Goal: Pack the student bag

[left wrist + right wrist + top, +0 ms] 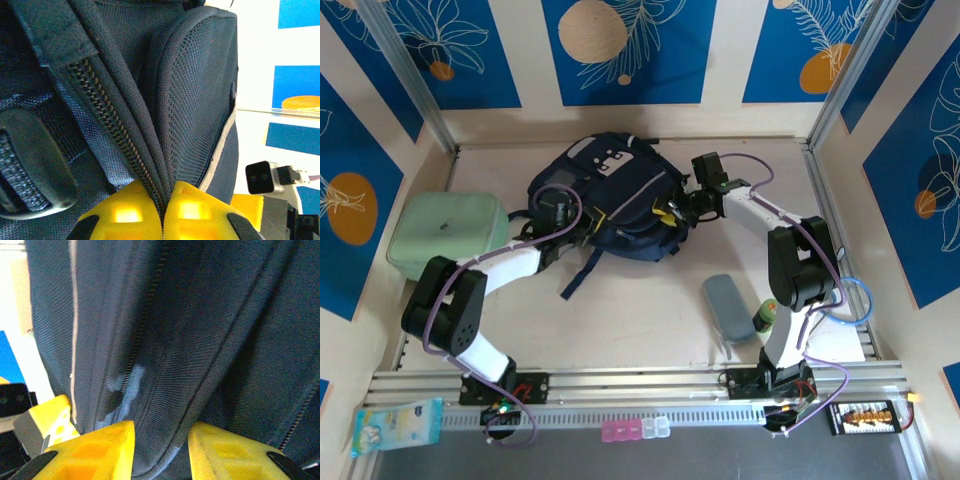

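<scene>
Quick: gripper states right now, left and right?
Left gripper: closed, pinching the student bag along a zipper seam.
Right gripper: closed around a thick fold of the student bag's fabric.

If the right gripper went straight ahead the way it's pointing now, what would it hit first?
The dark navy fabric backpack: a fold of it sits between the yellow fingers of the right gripper, directly ahead. What lies behind the fabric is hidden.

I see the student bag (610,190) lying flat, left gripper (584,231) and right gripper (672,211) both against its upper side.
</scene>
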`<action>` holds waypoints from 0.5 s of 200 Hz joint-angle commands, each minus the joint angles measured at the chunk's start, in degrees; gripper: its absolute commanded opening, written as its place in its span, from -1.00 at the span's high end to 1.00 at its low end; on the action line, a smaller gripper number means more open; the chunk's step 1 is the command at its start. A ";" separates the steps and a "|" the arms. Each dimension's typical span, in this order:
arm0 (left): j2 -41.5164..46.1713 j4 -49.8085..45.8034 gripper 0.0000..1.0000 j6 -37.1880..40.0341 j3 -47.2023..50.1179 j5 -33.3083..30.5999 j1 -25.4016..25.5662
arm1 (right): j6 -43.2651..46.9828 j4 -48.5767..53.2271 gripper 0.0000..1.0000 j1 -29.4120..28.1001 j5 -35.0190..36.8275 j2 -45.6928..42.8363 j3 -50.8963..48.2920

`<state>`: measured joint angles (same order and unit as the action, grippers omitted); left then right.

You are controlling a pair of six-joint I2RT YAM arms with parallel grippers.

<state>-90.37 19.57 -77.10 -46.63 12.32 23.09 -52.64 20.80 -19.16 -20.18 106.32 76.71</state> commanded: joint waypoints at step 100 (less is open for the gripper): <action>7.68 -6.36 0.15 7.42 2.64 -0.74 -1.81 | 4.07 -4.08 0.93 -2.30 -0.24 -3.26 6.84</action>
<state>-86.41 15.90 -74.56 -45.76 12.47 22.48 -52.49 19.84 -20.18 -19.51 108.79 80.71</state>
